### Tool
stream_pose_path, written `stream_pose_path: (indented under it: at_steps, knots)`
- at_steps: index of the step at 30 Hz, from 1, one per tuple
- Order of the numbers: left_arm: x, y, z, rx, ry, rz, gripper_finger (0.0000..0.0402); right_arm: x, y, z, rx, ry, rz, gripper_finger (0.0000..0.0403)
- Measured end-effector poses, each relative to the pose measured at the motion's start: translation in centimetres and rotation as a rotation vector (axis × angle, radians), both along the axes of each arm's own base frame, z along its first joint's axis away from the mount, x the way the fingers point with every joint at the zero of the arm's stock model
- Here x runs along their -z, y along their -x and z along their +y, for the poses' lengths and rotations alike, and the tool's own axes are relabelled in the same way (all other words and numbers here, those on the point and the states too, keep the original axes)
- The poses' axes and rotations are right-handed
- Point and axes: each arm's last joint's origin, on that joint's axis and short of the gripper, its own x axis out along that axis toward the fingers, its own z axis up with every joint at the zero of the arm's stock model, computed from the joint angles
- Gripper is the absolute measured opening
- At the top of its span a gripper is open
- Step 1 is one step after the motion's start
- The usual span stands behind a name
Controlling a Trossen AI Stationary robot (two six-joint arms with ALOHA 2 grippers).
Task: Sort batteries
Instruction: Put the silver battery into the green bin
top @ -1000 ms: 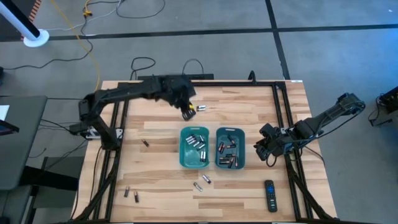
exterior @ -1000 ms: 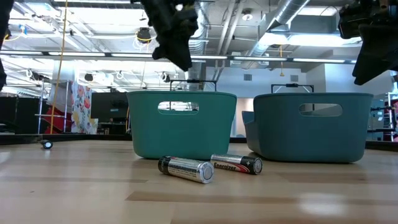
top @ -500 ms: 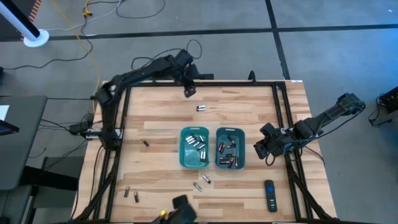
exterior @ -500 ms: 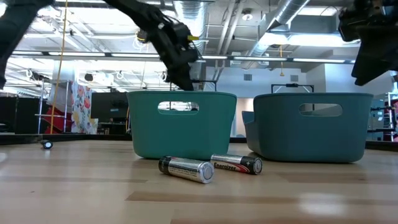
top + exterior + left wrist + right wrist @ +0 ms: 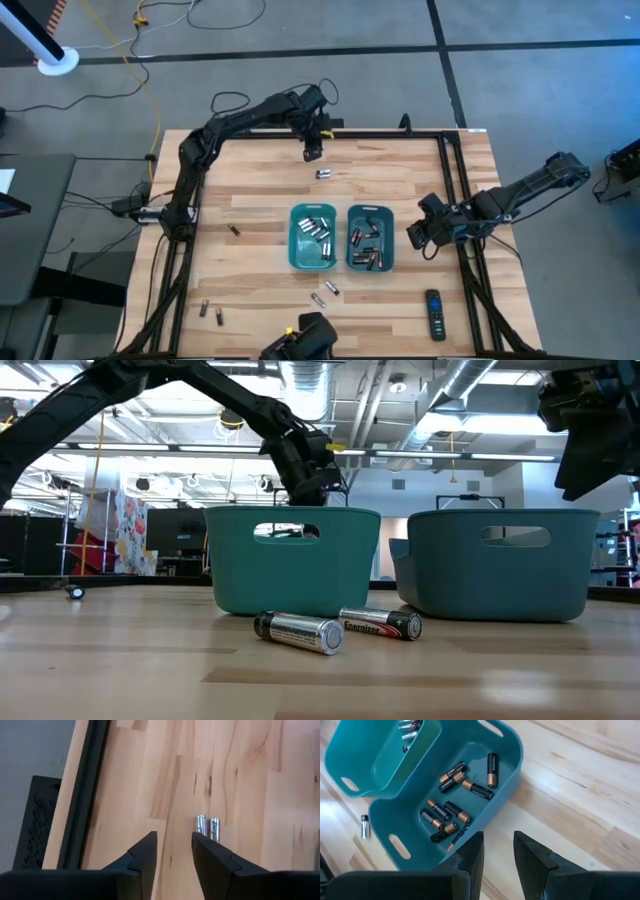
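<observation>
Two silvery batteries (image 5: 207, 827) lie side by side on the wooden table (image 5: 250, 190) near its far edge. My left gripper (image 5: 174, 851) hangs open just beyond them, pointing down at bare wood, with nothing between its fingers. Two teal bins stand mid-table. The left bin (image 5: 313, 238) holds silvery cells and the right bin (image 5: 465, 795) holds dark cells with copper ends. My right gripper (image 5: 494, 851) hovers open off the right bin's right side, also empty. Loose batteries (image 5: 300, 631) lie on the table before the bins.
More loose batteries lie at the table's left (image 5: 233, 229) and near-left corner (image 5: 211, 312). A black remote control (image 5: 434, 313) lies near the front right. A black frame rail (image 5: 82, 795) runs along the far edge. A dark object (image 5: 300, 342) shows at the near edge.
My left gripper has swung from just beyond the left bin toward the table's far edge and come down, rolling as it went. It now hangs past the two silvery batteries. My right gripper has stayed in place.
</observation>
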Motion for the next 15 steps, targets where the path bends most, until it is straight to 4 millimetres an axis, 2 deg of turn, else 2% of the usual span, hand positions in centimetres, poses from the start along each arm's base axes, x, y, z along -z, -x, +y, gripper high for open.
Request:
stream_pose_path:
  at_steps: [5,9,12,15]
  knots:
    - [0.0,-0.8,-0.8,0.028,-0.015,-0.020,0.0146,0.0,-0.1,-0.3,0.025,-0.002,0.000,0.0123]
    - [0.0,-1.5,-1.9,0.096,-0.040,-0.024,0.0152,0.0,-0.1,-0.5,0.037,0.000,0.004,0.0123]
    - [0.8,-2.2,-2.8,0.149,-0.058,-0.030,0.0150,0.0,-0.1,-0.5,0.041,0.000,0.004,0.0123]
    - [2.4,-2.3,-3.4,0.157,-0.042,-0.016,0.0148,0.1,-0.1,-0.6,0.041,0.004,0.012,0.0123]
